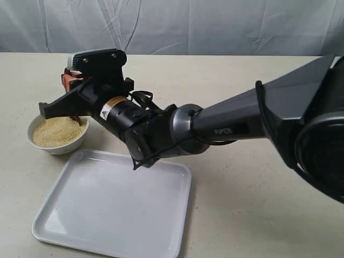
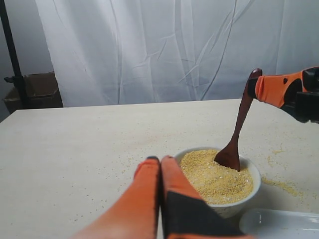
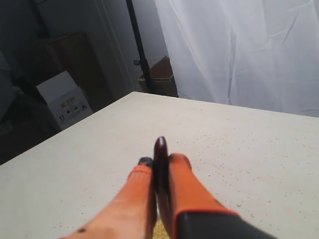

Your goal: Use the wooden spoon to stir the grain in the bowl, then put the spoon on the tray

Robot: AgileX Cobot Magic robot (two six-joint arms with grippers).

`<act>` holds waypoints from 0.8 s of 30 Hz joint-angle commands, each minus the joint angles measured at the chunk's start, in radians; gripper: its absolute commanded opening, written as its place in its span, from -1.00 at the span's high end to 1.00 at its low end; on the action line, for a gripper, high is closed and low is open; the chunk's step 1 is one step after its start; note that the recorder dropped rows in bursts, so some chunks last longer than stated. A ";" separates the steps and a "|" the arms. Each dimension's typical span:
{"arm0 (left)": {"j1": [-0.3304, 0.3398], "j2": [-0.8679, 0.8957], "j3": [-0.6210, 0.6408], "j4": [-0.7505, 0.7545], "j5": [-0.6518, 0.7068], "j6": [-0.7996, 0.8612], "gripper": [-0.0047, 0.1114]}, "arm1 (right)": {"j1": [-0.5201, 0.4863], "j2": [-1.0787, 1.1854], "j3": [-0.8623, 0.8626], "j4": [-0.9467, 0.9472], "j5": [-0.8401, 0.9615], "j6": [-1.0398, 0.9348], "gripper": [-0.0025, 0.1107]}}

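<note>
1. The grain [image 2: 214,179] lies as a tan heap in the bowl [image 2: 255,172], filling it almost to the rim.
2. The wooden spoon [image 2: 241,119] stands in the bowl; its scoop is sunk into the grain close to the rim; its handle rises steeply over the bowl and leans slightly.
3. The right gripper [image 2: 255,87] is high above the bowl, clamped on the top of the handle; in its own wrist view the dark handle tip shows between the two orange fingers [image 3: 182,174], which press on it from both sides.
4. The left gripper [image 2: 160,167] is high on the side of the bowl away from the spoon; its fingers are pressed flat together with nothing between them; their tips are well above the bowl's rim and do not touch it.
5. The tray [image 1: 115,209] lies flat just beside the bowl, with a narrow strip of table between them.
6. Loose grains [image 2: 281,185] are scattered on the table [image 2: 75,149] around the bowl; the thickest streak is on the spoon's side.
7. A white curtain [image 2: 149,50] hangs behind the table, well beyond the bowl.
</note>
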 commanded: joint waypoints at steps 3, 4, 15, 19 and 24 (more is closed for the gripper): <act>-0.001 -0.005 0.004 -0.003 -0.011 -0.002 0.92 | 0.004 -0.046 0.002 -0.050 -0.021 0.006 0.97; -0.001 -0.005 0.004 -0.003 -0.011 -0.002 0.92 | 0.004 -0.055 0.002 -0.048 -0.021 -0.001 0.97; -0.001 -0.005 0.004 -0.003 -0.011 -0.002 0.92 | 0.016 -0.129 0.002 -0.070 0.056 0.028 0.97; -0.001 -0.005 0.004 -0.003 -0.011 -0.002 0.92 | 0.032 -0.118 0.002 -0.120 0.111 0.085 0.97; -0.001 -0.005 0.004 -0.003 -0.011 -0.002 0.92 | 0.038 -0.067 0.002 -0.130 0.105 0.090 0.97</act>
